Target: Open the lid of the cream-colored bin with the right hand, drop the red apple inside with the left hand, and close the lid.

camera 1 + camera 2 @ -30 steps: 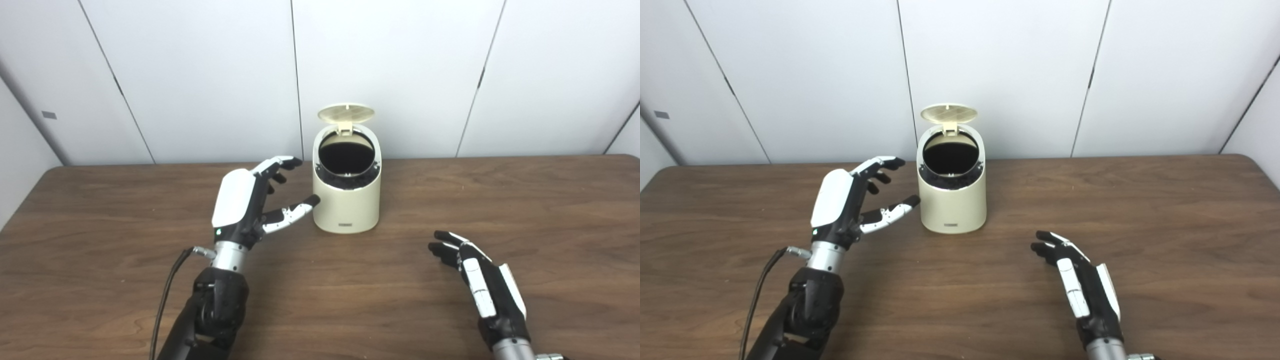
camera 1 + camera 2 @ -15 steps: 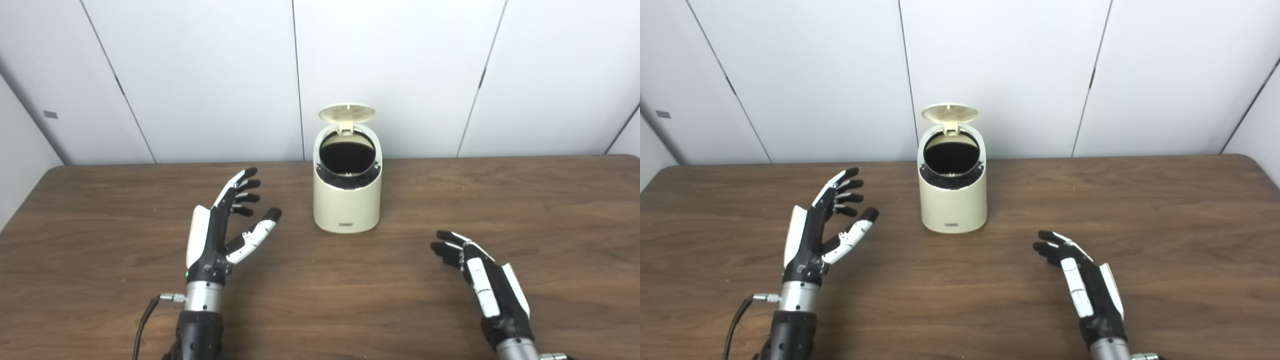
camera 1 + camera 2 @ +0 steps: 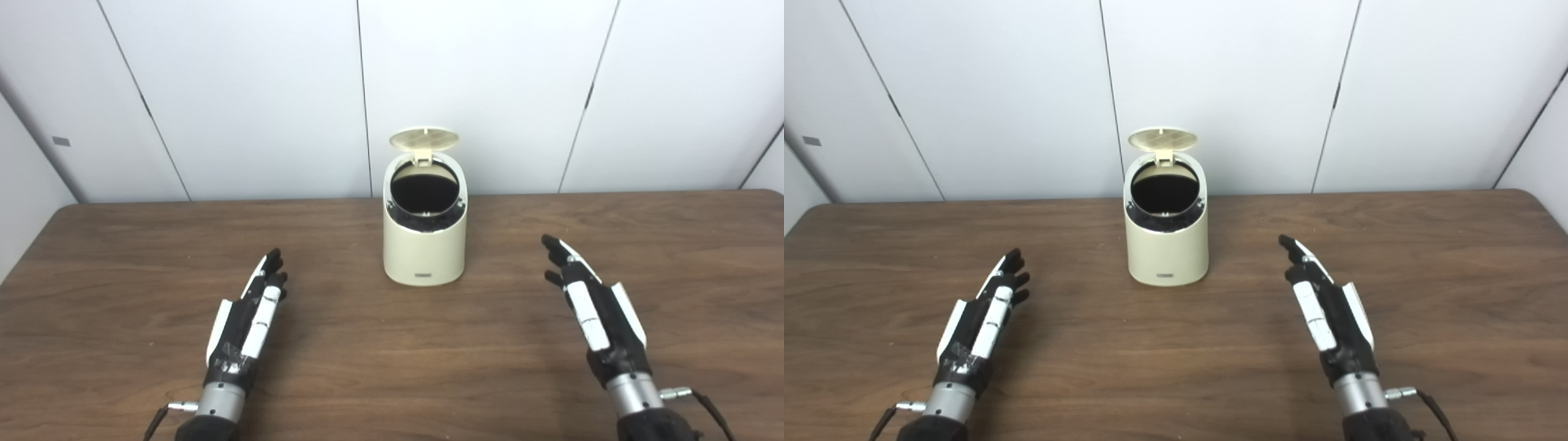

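The cream-colored bin (image 3: 424, 245) stands upright on the wooden table (image 3: 122, 257), a little behind its middle. Its round lid (image 3: 424, 138) is tipped up and back, and the dark opening faces me. No red apple shows in either view; the bin's inside is too dark to make out. My left hand (image 3: 248, 318) lies low near the table at the front left, open and holding nothing, its fingers stretched toward the bin. My right hand (image 3: 591, 306) hovers at the front right, open and empty, fingers pointing forward and up, about a hand's length right of the bin.
White wall panels (image 3: 245, 92) rise just behind the table's far edge. The table's left edge (image 3: 24, 257) and right corner (image 3: 1540, 205) are in view. A cable (image 3: 1433, 410) runs from the right wrist.
My left hand has drawn back from beside the bin toward me and sunk low, flattening out. My right hand has risen and moved forward, fingers straightening. Bin and lid are unchanged.
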Controlling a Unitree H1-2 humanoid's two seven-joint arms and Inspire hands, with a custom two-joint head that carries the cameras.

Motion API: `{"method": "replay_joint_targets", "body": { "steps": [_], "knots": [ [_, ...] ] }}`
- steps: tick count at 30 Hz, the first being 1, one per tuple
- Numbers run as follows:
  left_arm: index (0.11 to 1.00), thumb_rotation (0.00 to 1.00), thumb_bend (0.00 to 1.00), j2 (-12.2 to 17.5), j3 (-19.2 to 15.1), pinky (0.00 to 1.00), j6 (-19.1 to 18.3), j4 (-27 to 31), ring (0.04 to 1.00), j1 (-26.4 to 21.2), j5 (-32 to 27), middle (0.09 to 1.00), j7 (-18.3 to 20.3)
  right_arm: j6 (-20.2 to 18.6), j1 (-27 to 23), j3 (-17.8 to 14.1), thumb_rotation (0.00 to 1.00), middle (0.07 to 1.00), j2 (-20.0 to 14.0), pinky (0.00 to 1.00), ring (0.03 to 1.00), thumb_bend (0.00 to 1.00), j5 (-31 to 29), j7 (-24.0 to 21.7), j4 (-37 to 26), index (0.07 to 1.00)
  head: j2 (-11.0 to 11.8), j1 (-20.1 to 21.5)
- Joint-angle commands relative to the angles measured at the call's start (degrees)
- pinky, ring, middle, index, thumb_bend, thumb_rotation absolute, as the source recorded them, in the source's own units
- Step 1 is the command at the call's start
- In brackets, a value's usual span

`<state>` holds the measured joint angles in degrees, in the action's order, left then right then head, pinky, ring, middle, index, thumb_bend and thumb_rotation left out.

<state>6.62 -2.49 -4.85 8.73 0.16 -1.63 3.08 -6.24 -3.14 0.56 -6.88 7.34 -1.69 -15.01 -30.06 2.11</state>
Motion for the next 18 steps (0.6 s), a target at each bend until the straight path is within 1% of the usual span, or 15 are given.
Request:
{"method": "replay_joint_targets", "body": {
  "steps": [1,3,4,6,8,10,12,13,15,17,18],
  "knots": [
    [1.000,0.92,0.56,0.69,-1.13,0.97,2.98,1.53,0.989,-0.05,-2.21,0.998,0.75,0.94,-3.98,0.24,0.99,0.941,-1.05,0.87,0.945,0.57,1.53,-0.22,-1.23,0.913,-0.12,0.10],
    [1.000,0.97,0.57,0.69,-1.71,0.99,3.36,1.17,0.998,0.81,-2.69,1.000,0.63,0.88,-6.71,0.32,0.99,0.939,-1.99,0.88,0.942,0.58,2.16,-0.60,-0.25,0.914,-0.19,0.26],
    [1.000,0.99,0.58,0.54,-1.95,1.00,3.57,0.87,1.000,1.21,-2.18,1.000,0.16,0.74,-8.28,0.43,1.00,0.938,-2.58,0.87,0.939,0.57,2.70,-0.82,0.42,0.915,-0.18,0.33],
    [1.000,0.99,0.58,0.05,-2.31,1.00,3.86,0.35,1.000,1.72,-1.46,1.000,-0.63,-0.34,-10.67,0.71,1.00,0.929,-3.52,0.86,0.925,0.57,4.25,-1.06,1.15,0.903,-0.20,0.31],
    [1.000,1.00,0.57,-0.31,-2.39,1.00,4.01,-0.33,1.000,2.11,-1.03,1.000,-1.07,-2.29,-14.10,1.06,1.00,0.926,-4.25,0.85,0.920,0.57,5.38,-1.64,1.56,0.897,-0.21,0.33],
    [1.000,0.98,0.59,-0.46,-2.19,1.00,4.11,-0.81,1.000,2.36,-0.39,1.000,-1.38,-3.29,-16.88,1.31,1.00,0.922,-4.83,0.86,0.920,0.58,6.12,-2.04,2.06,0.891,-0.18,0.40],
    [1.000,0.98,0.60,-0.62,-1.97,1.00,4.96,-1.40,1.000,2.59,0.09,1.000,-1.48,-4.86,-20.56,1.80,1.00,0.913,-5.20,0.84,0.907,0.58,7.66,-2.30,2.79,0.879,-0.07,0.31],
    [1.000,0.99,0.59,-0.78,-1.91,1.00,5.30,-1.54,1.000,2.69,0.15,1.000,-1.52,-5.10,-22.20,2.15,1.00,0.907,-5.47,0.82,0.896,0.58,8.56,-2.39,3.21,0.871,0.01,0.15],
    [1.000,0.99,0.58,-1.13,-1.89,1.00,6.00,-1.87,1.000,2.75,-0.36,1.000,-1.36,-3.21,-25.99,3.15,1.00,0.897,-6.04,0.81,0.880,0.54,10.01,-2.41,5.53,0.853,0.04,0.00],
    [1.000,0.99,0.59,-1.28,-1.66,1.00,6.77,-2.18,1.000,2.83,0.10,1.000,-1.43,-3.26,-29.07,3.71,1.00,0.888,-6.08,0.80,0.875,0.53,10.69,-2.50,7.42,0.837,0.26,-0.05],
    [1.000,0.99,0.59,-1.32,-1.55,1.00,7.09,-2.29,1.000,2.86,0.37,1.000,-1.49,-3.55,-29.84,3.81,1.00,0.883,-6.04,0.79,0.873,0.53,10.82,-2.53,7.88,0.832,0.27,-0.04]
  ]
}}
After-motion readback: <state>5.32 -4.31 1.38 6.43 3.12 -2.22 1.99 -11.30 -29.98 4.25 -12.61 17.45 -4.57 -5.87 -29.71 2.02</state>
